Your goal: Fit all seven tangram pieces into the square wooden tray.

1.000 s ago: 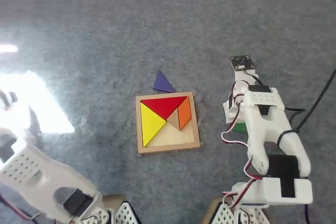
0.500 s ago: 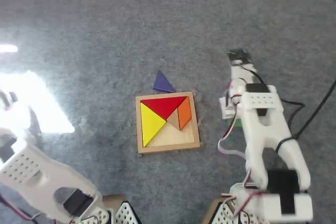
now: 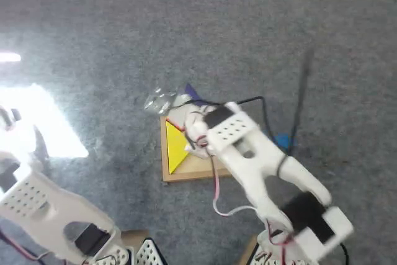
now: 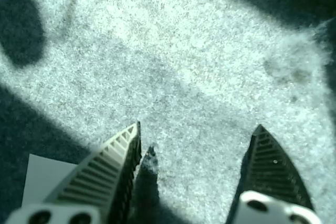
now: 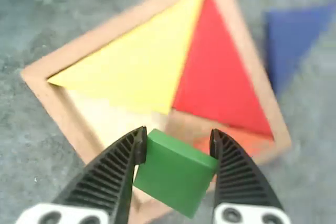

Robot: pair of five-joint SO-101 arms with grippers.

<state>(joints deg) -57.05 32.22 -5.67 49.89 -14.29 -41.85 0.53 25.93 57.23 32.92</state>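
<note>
high view: at the centre of the frame we see the square wooden tray [image 3: 186, 177], half covered by the white right arm [image 3: 248, 147]. the large yellow triangle [image 3: 175, 147] sits at the tray's left side. the dark blue triangle [image 3: 193, 93] lies loose just above the tray. a light blue piece [image 3: 282, 142] lies to its right.

left wrist view: the left gripper [image 4: 198, 127] hangs with its jaws spread over bare grey felt [image 4: 184, 51], holding nothing.

right wrist view: the right gripper [image 5: 177, 132] pinches the green square block [image 5: 176, 174] over the tray's bare floor [image 5: 105, 119], beside the large red triangle [image 5: 210, 72] and the orange piece [image 5: 226, 142]. we judge the risks to be these. the block looks turned against the gap, so it may land on the orange or yellow edge and sit proud. a push to seat it may then shove the seated pieces or the tray.
</note>
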